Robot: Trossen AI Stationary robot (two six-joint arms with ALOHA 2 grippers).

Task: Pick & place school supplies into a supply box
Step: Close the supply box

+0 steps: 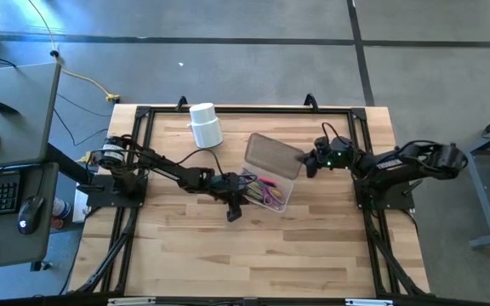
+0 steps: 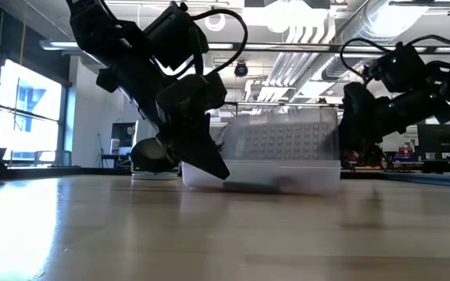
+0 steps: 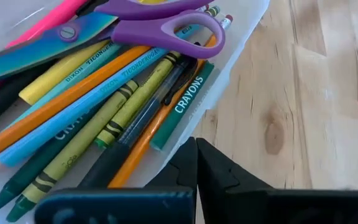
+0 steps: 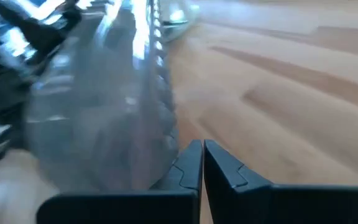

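The clear supply box point(image 1: 284, 197) lies mid-table, its lid point(image 1: 275, 155) with the dark textured panel standing open on the far side. The box holds purple-handled scissors point(image 3: 166, 28), crayons point(image 3: 123, 106), pencils point(image 3: 61, 102) and a dark pen point(image 3: 148, 106). My left gripper point(image 1: 233, 211) is shut, its tips point(image 3: 196, 155) at the box's near left rim point(image 3: 229, 68). It slants down in the low view point(image 2: 213, 165). My right gripper point(image 1: 307, 165) is shut, right beside the raised lid's right edge point(image 4: 157, 93). My left gripper's shut tips stand against the outside of the box's rim point(image 3: 182, 149), slanting down from the table's left; whether they touch it, I cannot tell. My right gripper's shut fingers point(image 4: 188, 165) lie level along the lid's edge point(image 4: 166, 149) from the right; whether they touch it, I cannot tell.
A white cylindrical cup point(image 1: 205, 125) lies at the far side, left of the box. A black frame point(image 1: 143, 115) runs round the table. Bare wood lies toward the near edge point(image 1: 253, 263). A desk with a keyboard and a mouse point(image 1: 7, 187) stands off the table's left.
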